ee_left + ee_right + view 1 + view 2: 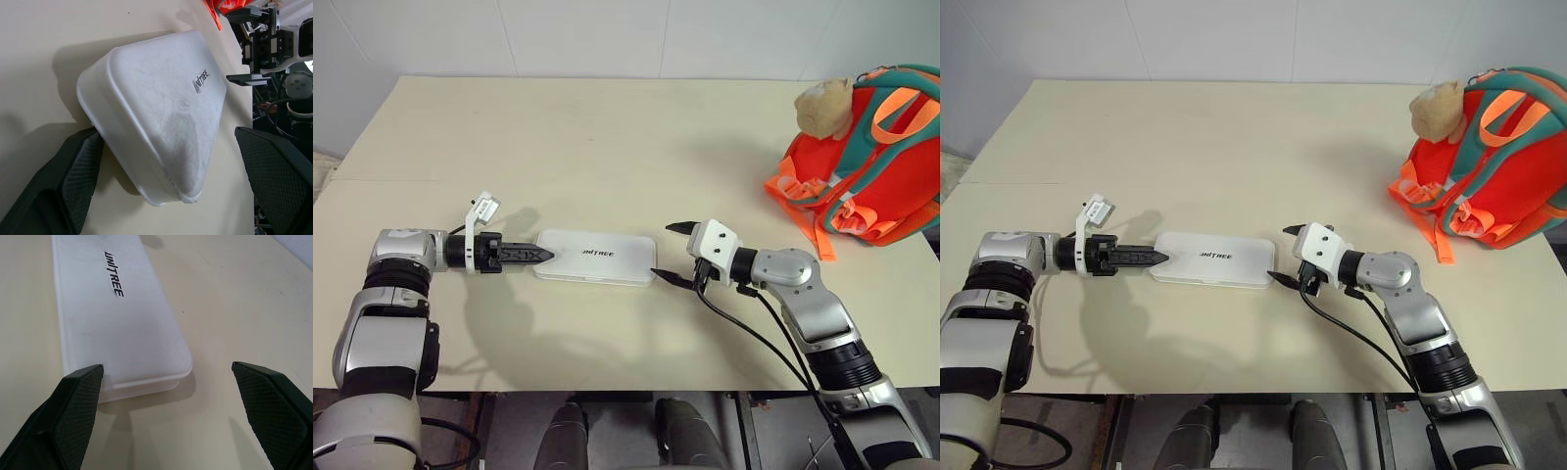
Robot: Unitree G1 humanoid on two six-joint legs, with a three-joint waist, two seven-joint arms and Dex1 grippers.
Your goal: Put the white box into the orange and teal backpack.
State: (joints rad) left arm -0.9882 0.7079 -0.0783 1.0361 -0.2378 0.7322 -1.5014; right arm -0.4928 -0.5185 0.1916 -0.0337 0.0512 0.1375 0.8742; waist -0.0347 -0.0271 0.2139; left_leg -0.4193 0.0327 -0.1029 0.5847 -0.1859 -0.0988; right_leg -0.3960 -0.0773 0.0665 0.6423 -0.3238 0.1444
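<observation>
The white box lies flat on the table, lettering up, between my two grippers. My left gripper is open at the box's left end. In the left wrist view one of its fingers rests against a corner of the box, while the other stands clear. My right gripper is open just off the box's right end. In the right wrist view its fingers straddle the near corner of the box without touching it. The orange and teal backpack, with a beige plush head, sits at the far right.
The beige table runs back to a white wall. Its front edge lies just below both arms. The backpack's orange straps trail onto the tabletop toward my right arm. Bare tabletop lies between the box and the backpack.
</observation>
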